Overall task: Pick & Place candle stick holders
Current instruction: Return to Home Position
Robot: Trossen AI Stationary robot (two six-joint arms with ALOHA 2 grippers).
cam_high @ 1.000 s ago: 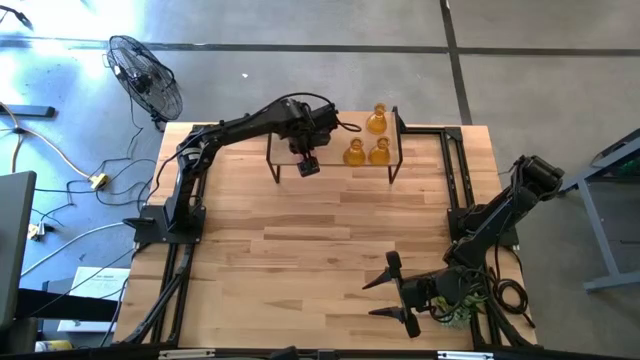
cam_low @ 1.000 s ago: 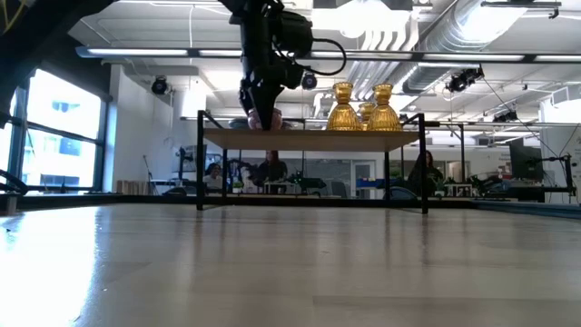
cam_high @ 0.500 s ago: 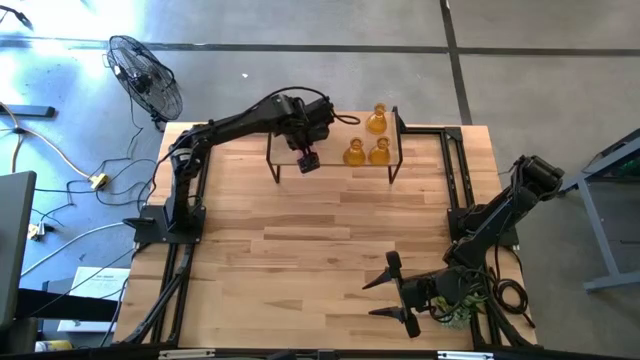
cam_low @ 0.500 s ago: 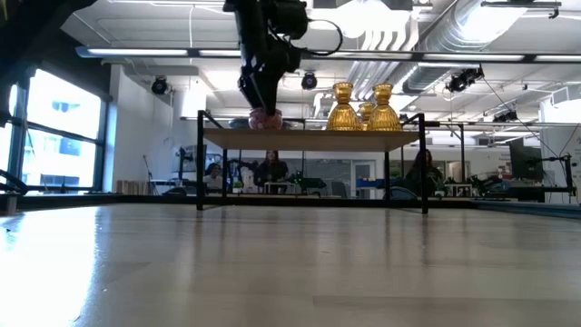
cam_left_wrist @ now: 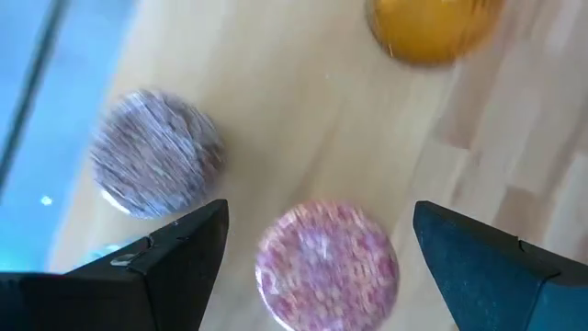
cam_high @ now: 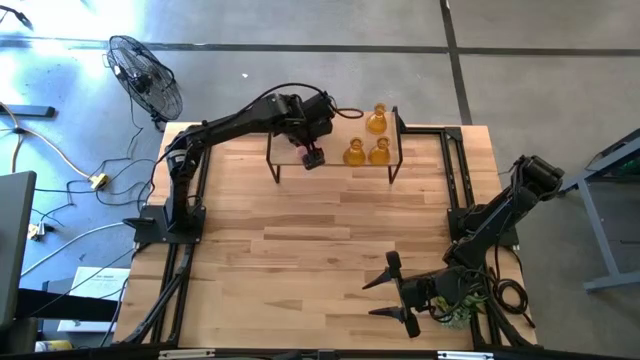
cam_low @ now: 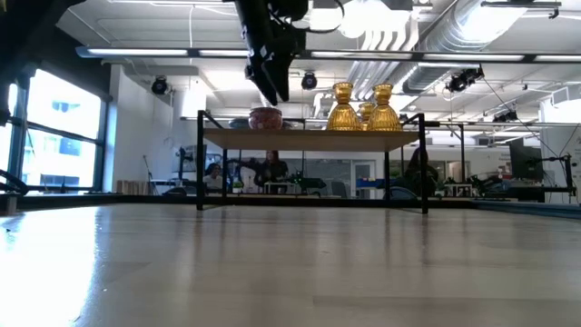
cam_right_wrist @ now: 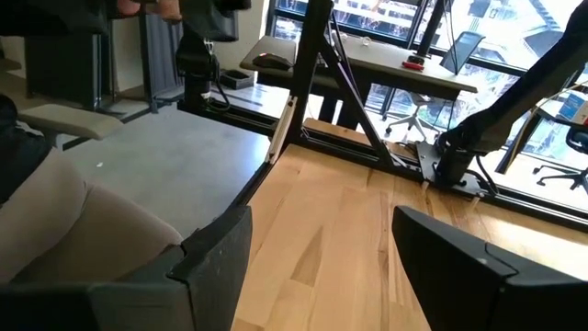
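My left end effector (cam_high: pixel 314 157) hangs over the shelf (cam_low: pixel 309 138), fingers spread, holding nothing. The pink holder (cam_left_wrist: pixel 327 256) sits on the shelf right below, btwn the fingers, untouched. To home well: lift straight up first, then swing back w/o brushing the pale squat holder (cam_left_wrist: pixel 158 165) beside it or the 3 amber holders (cam_high: pixel 377 118) further along. Right end effector (cam_high: pixel 368 300) is parked at the near-right corner of the surface (cam_high: pixel 300 250), spread, empty. No candles seen in any holder.

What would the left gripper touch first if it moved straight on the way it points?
The left gripper would most likely meet the pink round candle holder on the shelf: its wrist view shows it straight ahead, between the open fingers. The gap to it is unclear.
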